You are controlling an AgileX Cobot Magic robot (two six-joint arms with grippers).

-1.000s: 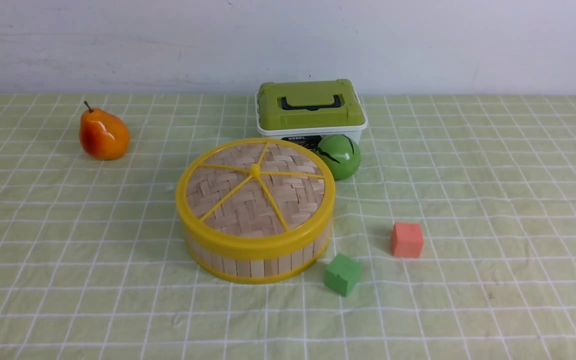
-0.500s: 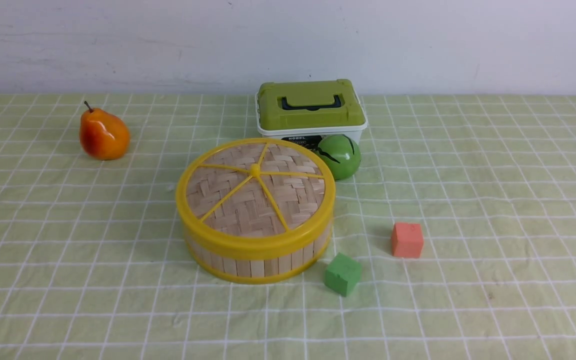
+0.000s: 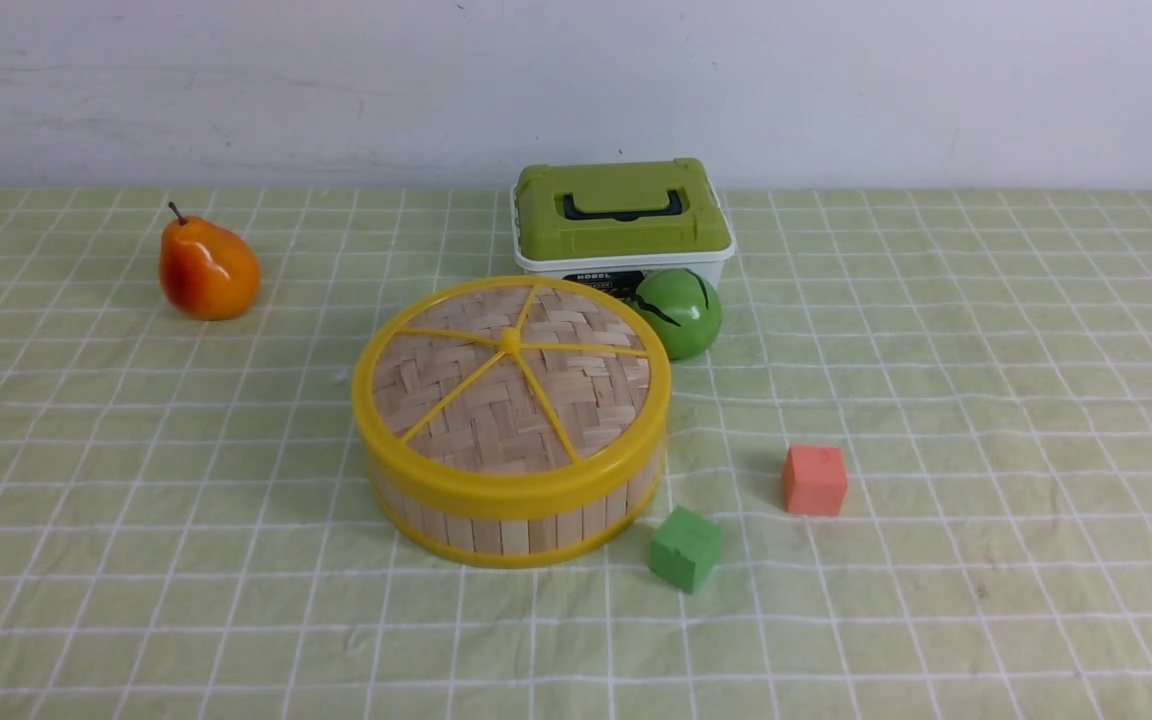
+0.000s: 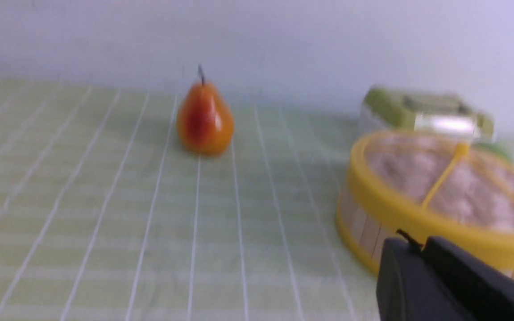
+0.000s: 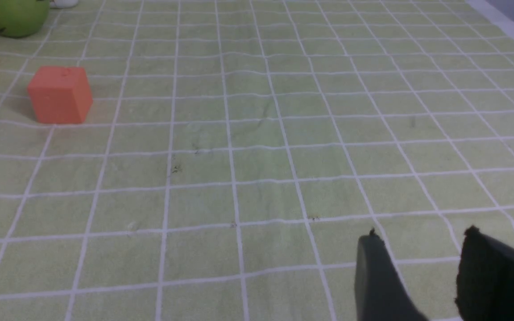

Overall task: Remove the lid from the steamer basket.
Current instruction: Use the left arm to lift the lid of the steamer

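Observation:
The lid, a woven bamboo disc with yellow rim and spokes, sits closed on the steamer basket at the table's middle. Both also show blurred in the left wrist view, lid on basket. No arm shows in the front view. My left gripper shows only in its wrist view, its jaws pressed together and empty, a short way off the basket's near side. My right gripper shows only in its wrist view, jaws apart and empty, over bare cloth.
An orange pear stands at the back left. A white box with an olive-green top and a green ball sit behind the basket. A green cube and a red cube lie to its front right.

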